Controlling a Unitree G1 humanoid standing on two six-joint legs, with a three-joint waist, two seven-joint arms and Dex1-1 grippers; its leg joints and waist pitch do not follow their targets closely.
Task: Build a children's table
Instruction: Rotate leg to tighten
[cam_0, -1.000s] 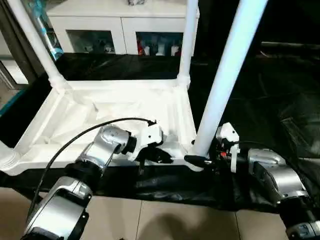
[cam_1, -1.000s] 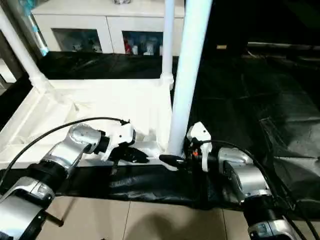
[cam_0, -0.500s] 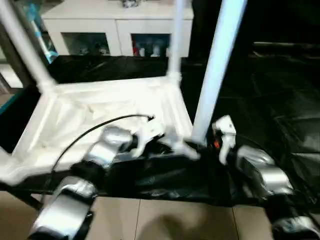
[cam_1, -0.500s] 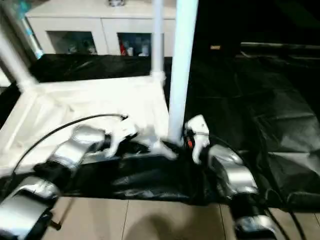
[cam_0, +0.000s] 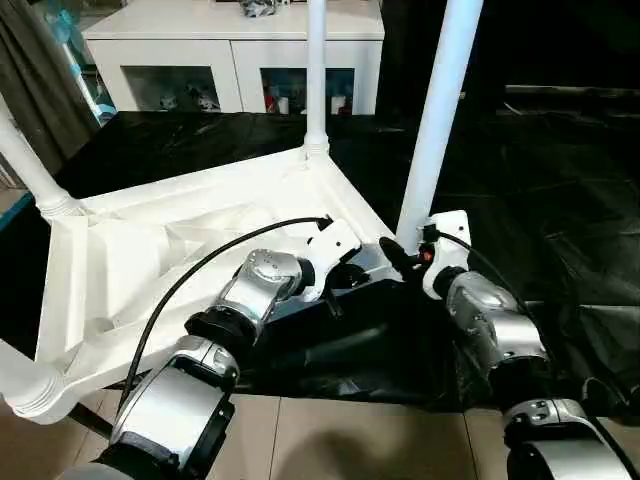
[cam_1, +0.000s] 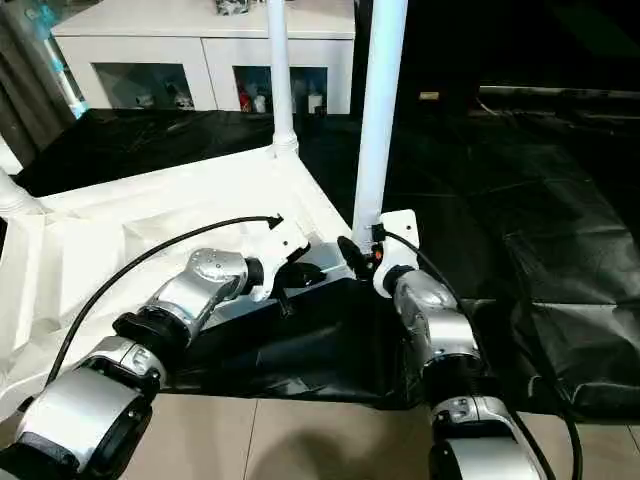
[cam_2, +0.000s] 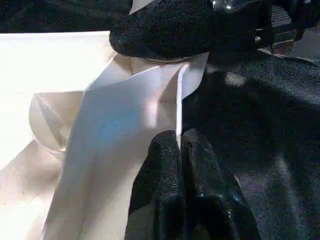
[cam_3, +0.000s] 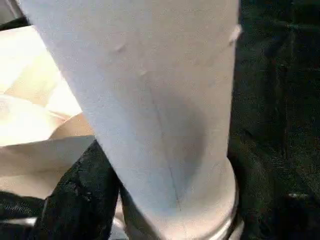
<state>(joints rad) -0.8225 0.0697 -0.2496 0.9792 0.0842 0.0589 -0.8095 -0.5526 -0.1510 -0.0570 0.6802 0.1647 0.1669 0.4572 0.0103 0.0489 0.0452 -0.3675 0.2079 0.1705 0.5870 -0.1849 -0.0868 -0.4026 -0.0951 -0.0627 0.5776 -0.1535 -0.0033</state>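
Observation:
The children's table (cam_0: 150, 250) lies upside down on a black sheet, its white legs pointing up. My left gripper (cam_0: 345, 280) is shut on the thin rim of the top, close to the near right corner; in the left wrist view the fingers (cam_2: 165, 165) pinch that edge. My right gripper (cam_0: 408, 252) is shut around the base of the near right leg (cam_0: 440, 110), just above its socket. One black finger (cam_3: 75, 200) presses on that leg (cam_3: 150, 90); the other is hidden behind it. Further legs stand at the far corner (cam_0: 316, 70) and on the left (cam_0: 30, 170).
A white cabinet (cam_0: 230, 50) with glass-fronted compartments stands behind the table. The crinkled black sheet (cam_0: 560, 200) spreads to the right. Pale floor tiles (cam_0: 350, 440) run along the near edge. A black cable (cam_0: 200, 270) arcs over my left forearm.
The table has turned on the sheet; its near right corner has swung away from me. Both grippers went with it and kept their holds. The view has barely shifted.

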